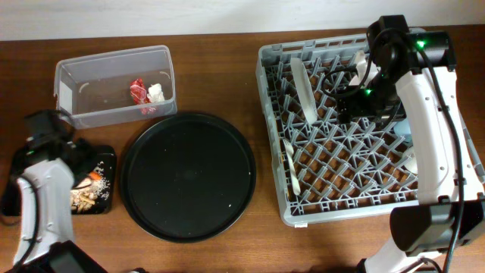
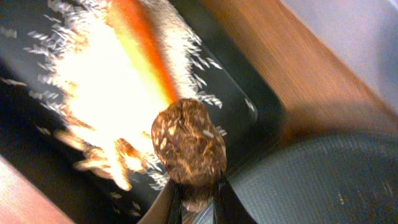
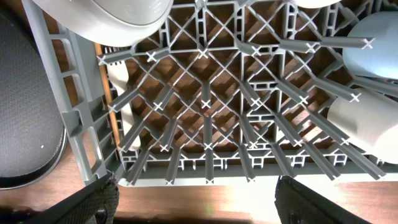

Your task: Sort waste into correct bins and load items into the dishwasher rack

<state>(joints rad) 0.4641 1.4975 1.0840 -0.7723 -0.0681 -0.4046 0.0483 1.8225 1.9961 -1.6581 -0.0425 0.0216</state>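
I am pinching the small brown lump [image 2: 188, 140] in my left pincer [image 2: 193, 196], the two fingers closing on its lower end. Rice grains are sticking to its rough skin. I am judging it light and probably crumbly, so a gentle squeeze across its thick middle should be holding it better than a hard nip at the tip, which could be breaking it. Just behind it, the flat black tray [image 2: 249, 106] is carrying the pale rice [image 2: 93, 81] and the orange carrot [image 2: 146, 46]; the lump is hanging over that tray, though I cannot tell whether it is touching it. Farther along the tabletop [image 1: 227, 30], the clear tub [image 1: 114, 83] is holding the red wrapper [image 1: 138, 91] and the white scrap [image 1: 156, 92]. Farthest off, my right pincer [image 3: 202, 202] is hovering spread wide and empty over the grey rack [image 1: 341, 211], where the plate [image 1: 301, 80] is standing between pegs.
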